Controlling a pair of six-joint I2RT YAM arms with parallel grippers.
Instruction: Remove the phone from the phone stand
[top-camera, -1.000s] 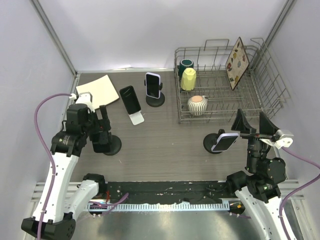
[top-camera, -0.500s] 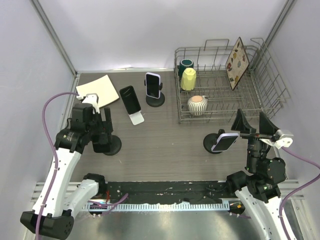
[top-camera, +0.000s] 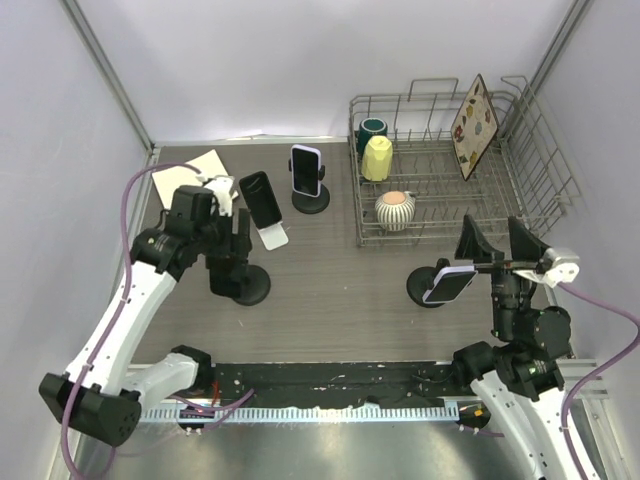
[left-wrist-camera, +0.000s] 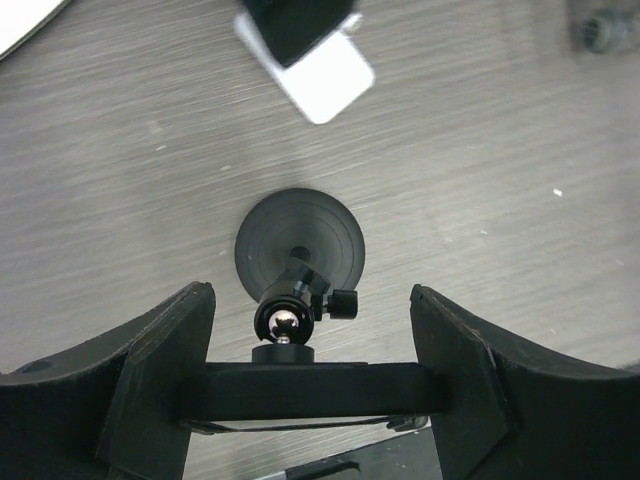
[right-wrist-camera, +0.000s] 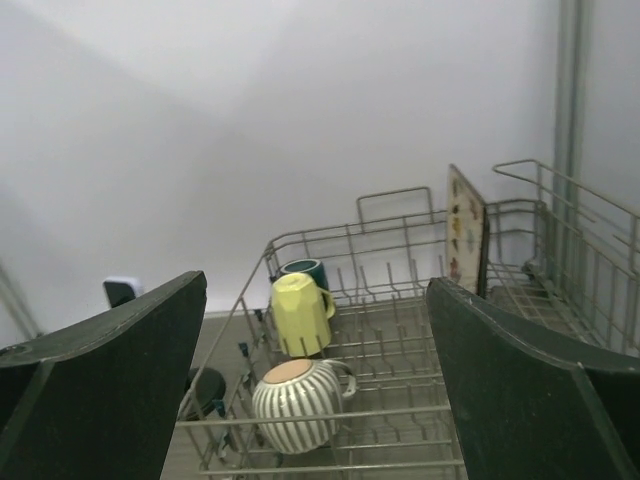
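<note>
In the left wrist view a dark phone (left-wrist-camera: 320, 388) lies crosswise on the ball-joint head of a black round-based stand (left-wrist-camera: 300, 245). My left gripper (left-wrist-camera: 310, 385) is shut on the phone's two ends. From above, my left gripper (top-camera: 228, 238) hides only part of the phone and the stand base (top-camera: 248, 288) shows. My right gripper (top-camera: 495, 245) is open and empty, raised just right of another phone (top-camera: 450, 283) on a black stand (top-camera: 424, 290). The right wrist view (right-wrist-camera: 315, 380) faces the dish rack and shows the top of a phone at the far left.
A phone on a black stand (top-camera: 306, 170) and a black phone on a white stand (top-camera: 260, 198) stand at the back middle. A wire dish rack (top-camera: 520, 190) at the back right holds mugs (top-camera: 377, 157) and a board. A beige pad (top-camera: 195, 165) lies back left.
My left gripper has moved right and slightly back, and the black stand has slid along with it. My right gripper has shifted slightly.
</note>
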